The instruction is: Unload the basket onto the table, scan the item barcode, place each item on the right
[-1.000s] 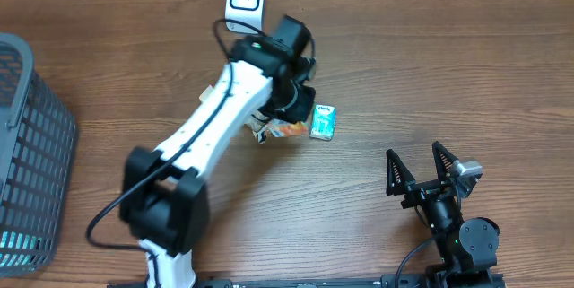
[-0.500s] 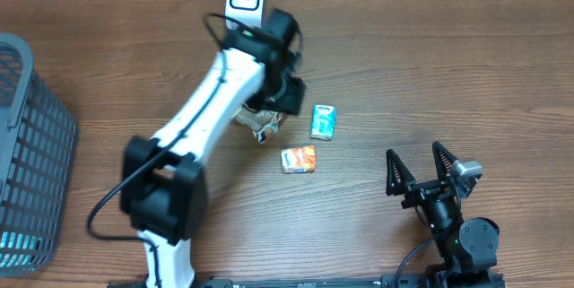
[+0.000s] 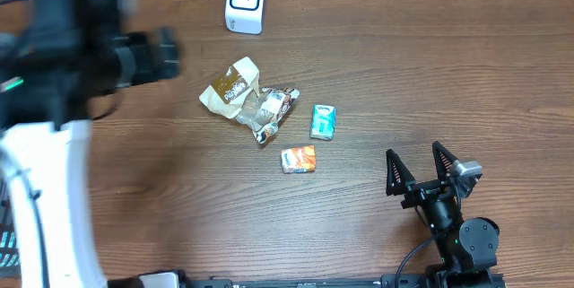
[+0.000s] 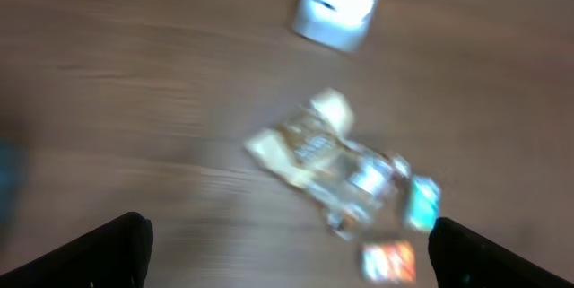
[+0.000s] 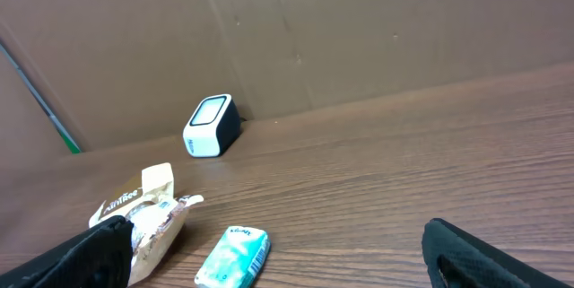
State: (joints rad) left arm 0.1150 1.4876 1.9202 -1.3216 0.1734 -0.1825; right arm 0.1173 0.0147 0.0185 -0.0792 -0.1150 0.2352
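Wood-grain table (image 3: pixel 404 64) fills my overhead feed, with the white barcode scanner (image 3: pixel 245 1) standing at its far edge. The orange packet (image 3: pixel 299 159) — the item to scan — lies flat on the bare wood, well apart from the scanner and held by nothing. Just beyond it sits a teal packet (image 3: pixel 323 121), and beside that a crumpled clear wrapper (image 3: pixel 273 111) touches a tan snack bag (image 3: pixel 231 89). My left gripper (image 4: pixel 289 225) is smeared with blur at the left side overhead, but its wrist camera shows both fingers spread wide with the table, packets and wrappers in view between them — released, holding nothing. The right gripper (image 3: pixel 414 152) rests near the front right, well apart from the packets, jaws likewise spread and empty. Its wrist camera shows the scanner against a brown wall (image 5: pixel 359 28), with the teal packet nearest the lens.
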